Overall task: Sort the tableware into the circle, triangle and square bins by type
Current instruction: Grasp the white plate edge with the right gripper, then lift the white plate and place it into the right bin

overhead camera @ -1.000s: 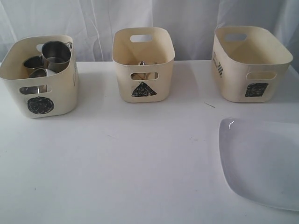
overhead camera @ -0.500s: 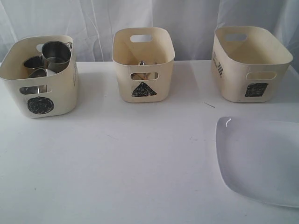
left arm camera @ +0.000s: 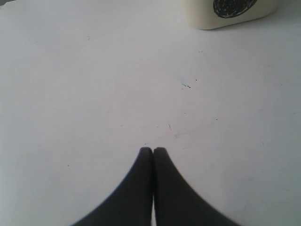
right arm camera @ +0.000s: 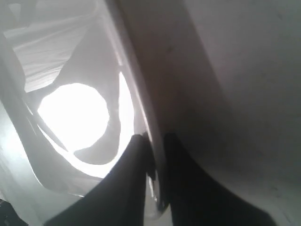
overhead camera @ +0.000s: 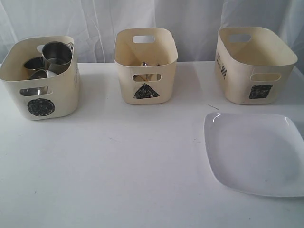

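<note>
1. The white table (overhead camera: pixel 118 166) fills your exterior view, and a white curtain (overhead camera: pixel 190 19) hangs behind it.
2. The large white squarish plate (overhead camera: pixel 256 152) is at the front right, just in front of the square bin. Its right edge runs out of the picture. You cannot tell from here whether it lies flat on the table or is raised at one side.
3. The square bin (overhead camera: pixel 254 64) stands at the back right, with the black scribbled square on its front.
4. The circle bin (overhead camera: pixel 40 78) stands at the back left. It shows its black circle below the handle cut-out.
5. The triangle bin (overhead camera: pixel 145 64) stands between them at the back centre.
6. Two steel mugs are in the circle bin. The taller mug (overhead camera: pixel 57 56) is at the back right of the tub, and the second mug (overhead camera: pixel 33 63) is beside it on the left. In front of them is another rounded rim, but too little of it shows to name it.
7. In the triangle bin you see a steel tip (overhead camera: pixel 144 63), and pale wood (overhead camera: pixel 148 77) through the front cut-out.
8. Your right gripper (right arm camera: pixel 155 141) pinches the plate's rim, with one dark finger on each face of it.
9. Your left gripper (left arm camera: pixel 153 151) has its fingers pressed together on nothing. It is above bare table, well short of the circle bin.
</note>
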